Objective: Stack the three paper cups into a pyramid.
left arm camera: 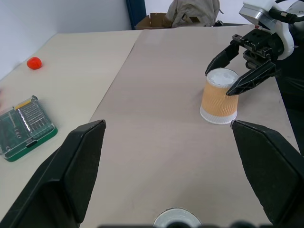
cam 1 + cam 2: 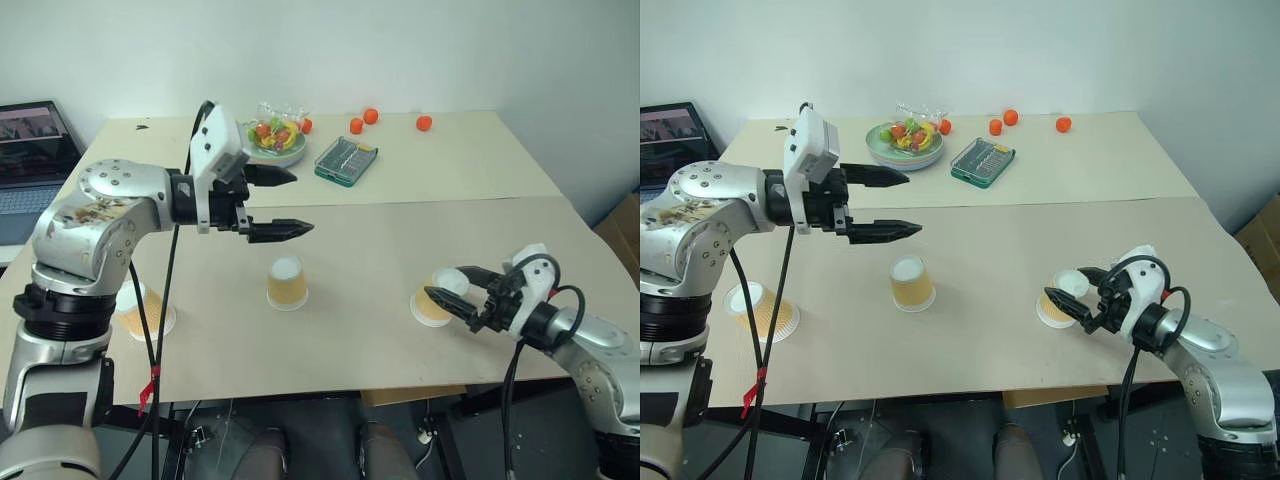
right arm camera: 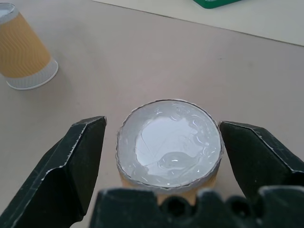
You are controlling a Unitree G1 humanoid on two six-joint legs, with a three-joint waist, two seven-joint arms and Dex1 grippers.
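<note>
Three tan-orange paper cups stand upside down, apart, in a row along the near side of the table [image 2: 360,340]. The middle cup [image 2: 287,283] stands alone. The left cup [image 2: 140,312] sits near the left edge, partly behind my left arm's cable. Around the right cup [image 2: 432,303] my right gripper [image 2: 437,283] is open, one finger on each side. In the right wrist view both fingers stand clear of that cup [image 3: 168,142]. My left gripper [image 2: 303,202] is open and empty in the air, above and beyond the middle cup.
At the back of the table are a plate of fruit [image 2: 275,142], a green case [image 2: 346,160] and small orange fruits [image 2: 370,116]. A laptop [image 2: 25,150] sits off the left side. The table's front edge is close in front of the cups.
</note>
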